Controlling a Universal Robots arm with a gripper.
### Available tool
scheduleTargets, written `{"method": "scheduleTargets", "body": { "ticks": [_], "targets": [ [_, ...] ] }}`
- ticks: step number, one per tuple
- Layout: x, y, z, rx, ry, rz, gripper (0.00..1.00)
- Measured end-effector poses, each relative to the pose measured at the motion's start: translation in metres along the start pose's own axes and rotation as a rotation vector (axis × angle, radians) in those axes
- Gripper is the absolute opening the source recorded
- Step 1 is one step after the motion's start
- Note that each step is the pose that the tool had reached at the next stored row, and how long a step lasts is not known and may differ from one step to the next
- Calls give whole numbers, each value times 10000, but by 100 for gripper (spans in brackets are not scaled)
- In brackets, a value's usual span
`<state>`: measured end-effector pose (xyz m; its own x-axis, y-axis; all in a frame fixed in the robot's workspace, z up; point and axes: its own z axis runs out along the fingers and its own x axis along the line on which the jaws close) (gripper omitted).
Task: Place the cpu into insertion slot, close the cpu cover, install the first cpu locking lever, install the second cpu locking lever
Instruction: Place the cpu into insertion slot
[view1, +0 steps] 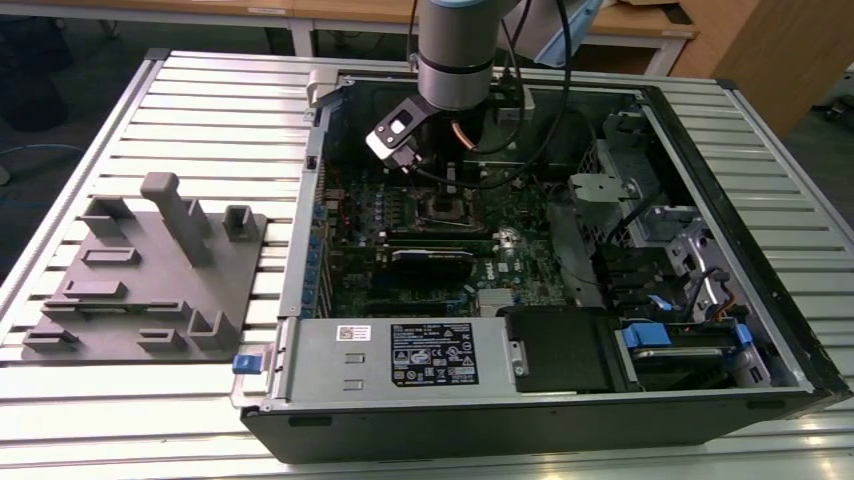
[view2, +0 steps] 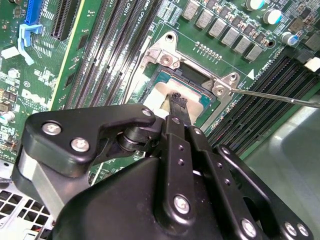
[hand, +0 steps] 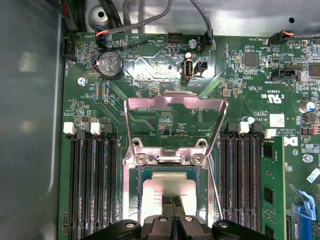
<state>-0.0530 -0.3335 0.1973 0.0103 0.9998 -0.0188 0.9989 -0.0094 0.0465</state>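
The cpu (hand: 156, 192) lies flat in the insertion slot (view1: 446, 208), mid-frame in the exterior view, straight beneath the clenched, empty end effector (hand: 172, 201); the cpu cover (hand: 175, 103) stands open just beyond its tips

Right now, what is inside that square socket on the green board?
The cpu lies in the slot, its pale metal top showing. The shut jaws hide part of it, and whatever lies under it is covered. The cover stands open.

Robotics lab, slatted metal bench (view1: 200, 100), opened computer case (view1: 534, 430), grey jig (view1: 134, 290)
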Motion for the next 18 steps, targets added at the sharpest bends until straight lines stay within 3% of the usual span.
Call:
{"method": "scheduleTargets", "body": {
  "ticks": [18],
  "targets": [
    [0, 0, 2, 0, 0, 0, 10]
  ]
}}
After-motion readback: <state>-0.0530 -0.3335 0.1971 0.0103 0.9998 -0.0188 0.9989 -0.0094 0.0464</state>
